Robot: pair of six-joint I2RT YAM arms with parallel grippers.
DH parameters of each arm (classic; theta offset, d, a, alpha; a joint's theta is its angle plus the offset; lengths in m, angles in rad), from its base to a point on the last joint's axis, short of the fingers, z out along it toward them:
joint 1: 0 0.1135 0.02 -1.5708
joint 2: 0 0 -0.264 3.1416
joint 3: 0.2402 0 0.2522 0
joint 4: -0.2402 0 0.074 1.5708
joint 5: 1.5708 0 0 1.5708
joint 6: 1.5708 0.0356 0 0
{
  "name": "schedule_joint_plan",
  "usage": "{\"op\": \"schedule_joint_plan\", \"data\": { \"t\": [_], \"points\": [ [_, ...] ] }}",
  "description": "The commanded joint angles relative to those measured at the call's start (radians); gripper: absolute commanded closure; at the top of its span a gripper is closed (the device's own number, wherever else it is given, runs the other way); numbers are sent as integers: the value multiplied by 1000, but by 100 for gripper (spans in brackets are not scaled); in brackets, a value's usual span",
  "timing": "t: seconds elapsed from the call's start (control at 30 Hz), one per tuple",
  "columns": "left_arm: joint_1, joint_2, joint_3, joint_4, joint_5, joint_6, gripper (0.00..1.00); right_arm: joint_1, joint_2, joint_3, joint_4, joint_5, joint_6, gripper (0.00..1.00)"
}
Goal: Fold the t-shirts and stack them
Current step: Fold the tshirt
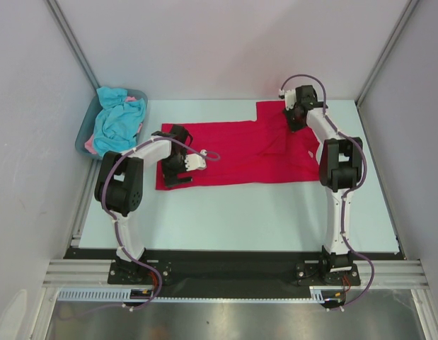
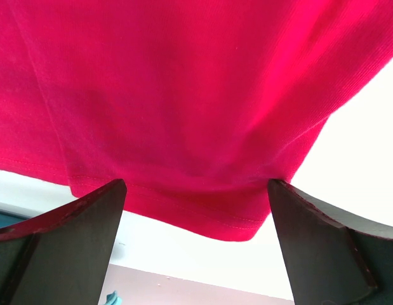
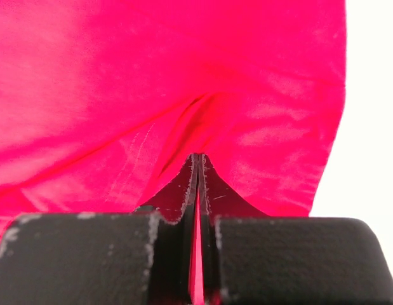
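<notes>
Crimson red t-shirt [image 1: 233, 152] lies spread flat on the surface [image 1: 240, 212], long axis running left-right, spanning the gap between both arms. Right tool [image 3: 196, 159] is pinched together on a pucker of the red cloth at the shirt's far right corner, with fabric ridging up into the fingers. Left tool [image 2: 196, 190] has its fingers wide apart and holds nothing. It hovers over the shirt's left end, near corner, with the hem edge showing between the fingers. So each arm has its own end of the long axis. My read: the left needs to drop and clamp that edge before any fold goes across. The turquoise shirt [image 1: 121, 119] and pink shirt [image 1: 90, 146] sit bunched in the tub [image 1: 83, 134], far left, just beside the left arm and well apart from the right.
</notes>
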State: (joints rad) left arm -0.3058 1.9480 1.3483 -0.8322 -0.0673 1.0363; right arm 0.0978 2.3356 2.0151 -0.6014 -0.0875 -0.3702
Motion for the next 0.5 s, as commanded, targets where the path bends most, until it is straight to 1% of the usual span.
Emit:
{"op": "schedule_joint_plan", "data": {
  "t": [0.0,0.47],
  "points": [
    [-13,-24,26,-4,24,-18,0,11,-97,16,31,11,2,100],
    [-15,-27,23,-2,24,-18,0,16,-104,59,48,63,-12,100]
  ]
}}
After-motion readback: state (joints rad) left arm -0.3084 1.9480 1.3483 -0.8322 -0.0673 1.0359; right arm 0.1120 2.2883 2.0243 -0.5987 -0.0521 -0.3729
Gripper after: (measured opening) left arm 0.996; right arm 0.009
